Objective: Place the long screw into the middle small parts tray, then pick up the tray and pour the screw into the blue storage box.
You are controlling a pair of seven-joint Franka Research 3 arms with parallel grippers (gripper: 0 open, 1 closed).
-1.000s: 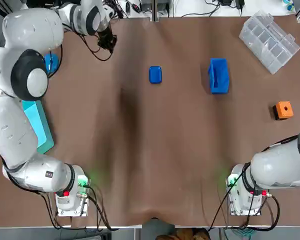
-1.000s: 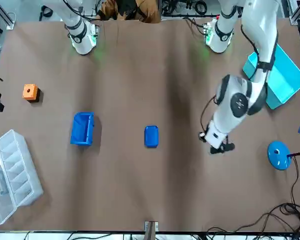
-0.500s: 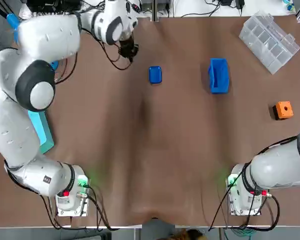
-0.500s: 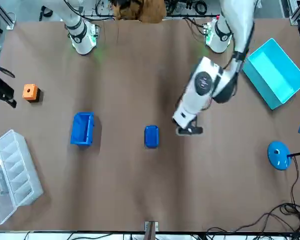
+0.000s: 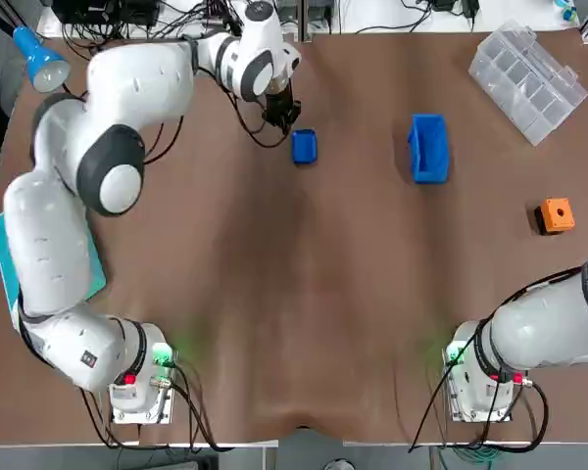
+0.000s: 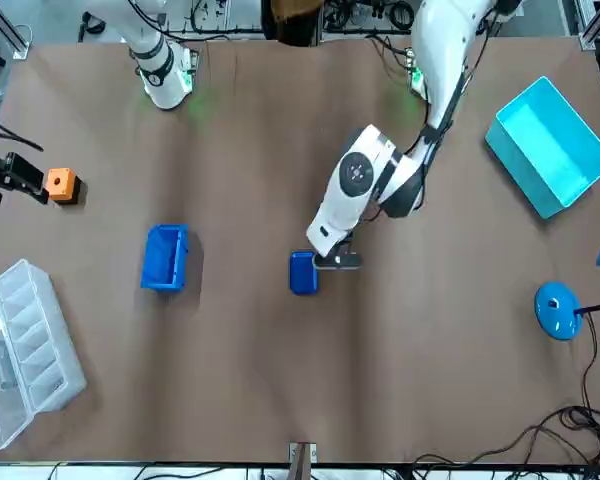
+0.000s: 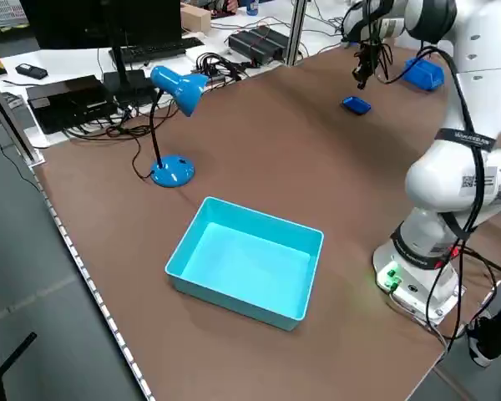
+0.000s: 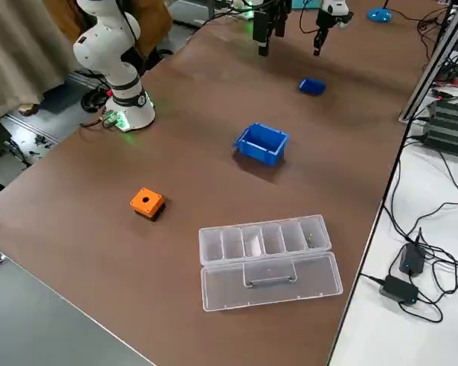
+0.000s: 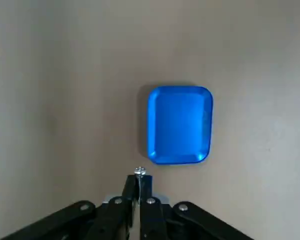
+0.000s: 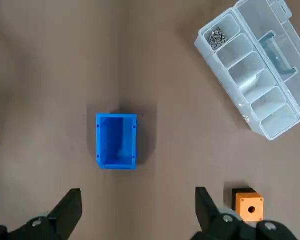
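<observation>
Bin (image 6: pixel 552 150): teal, at the far left of the surface (image 5: pixel 304 294).
Lamp (image 6: pixel 557 304): blue, at the far left corner, beyond the bin.
Left hand (image 6: pixel 335 261): raised over the surface just left of the tray, its fingers clenched on the screw.
Screw (image 9: pixel 139 172): pinched between the left fingertips, with its bright end showing just outside the tray's short edge; not in the tray.
Tray (image 5: pixel 305 146): small, blue and flat, lying at the far middle.
Box (image 5: pixel 428 148): blue, right of the tray and well apart from it.
Organizer (image 5: pixel 526 80): clear, at the far right corner.
Block (image 5: pixel 557 214): orange, near the right edge.
Right hand (image 10: pixel 137 192): high over the right side, fingers spread wide, gripping nothing.
</observation>
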